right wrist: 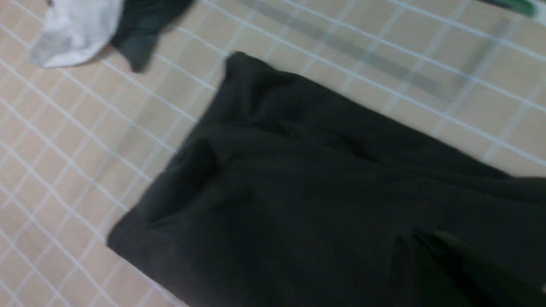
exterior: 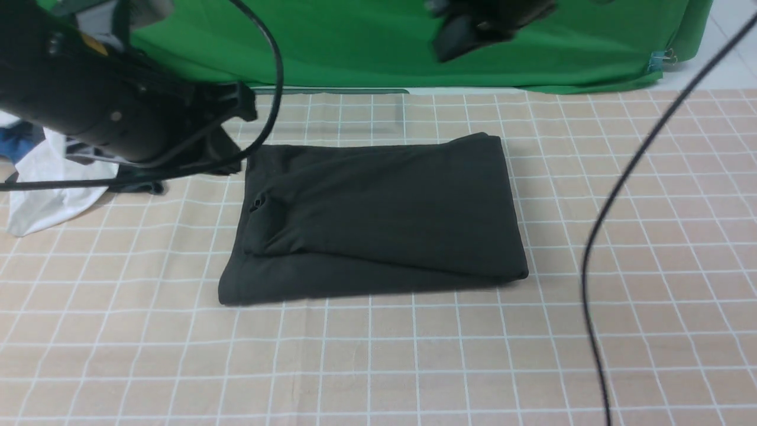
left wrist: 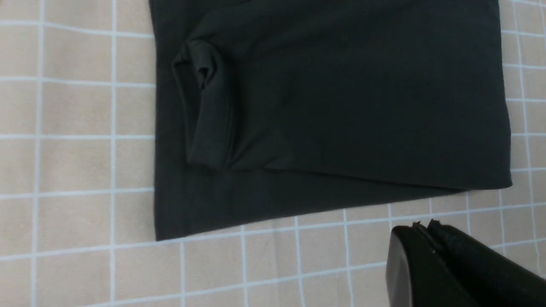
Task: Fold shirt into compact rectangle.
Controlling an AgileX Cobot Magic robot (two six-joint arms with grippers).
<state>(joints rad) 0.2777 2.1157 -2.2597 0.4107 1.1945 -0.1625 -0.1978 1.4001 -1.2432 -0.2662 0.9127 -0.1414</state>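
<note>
The black shirt (exterior: 378,219) lies folded into a rough rectangle on the checked tablecloth, with a smaller folded layer on top and a bunched sleeve at its left end (left wrist: 204,106). No print or label shows. My left gripper (left wrist: 423,225) is shut and empty, hovering over bare cloth just off the shirt's near edge (left wrist: 341,106). My right gripper (right wrist: 416,236) hangs above the shirt (right wrist: 298,192), its dark fingers pressed together with nothing between them. In the front view it is a blurred dark shape (exterior: 473,26) high over the far edge.
A white garment (exterior: 47,189) and a small dark grey garment (exterior: 142,186) lie at the far left, partly behind my left arm (exterior: 89,100). A green backdrop (exterior: 414,53) closes the far side. A black cable (exterior: 615,195) hangs across the right.
</note>
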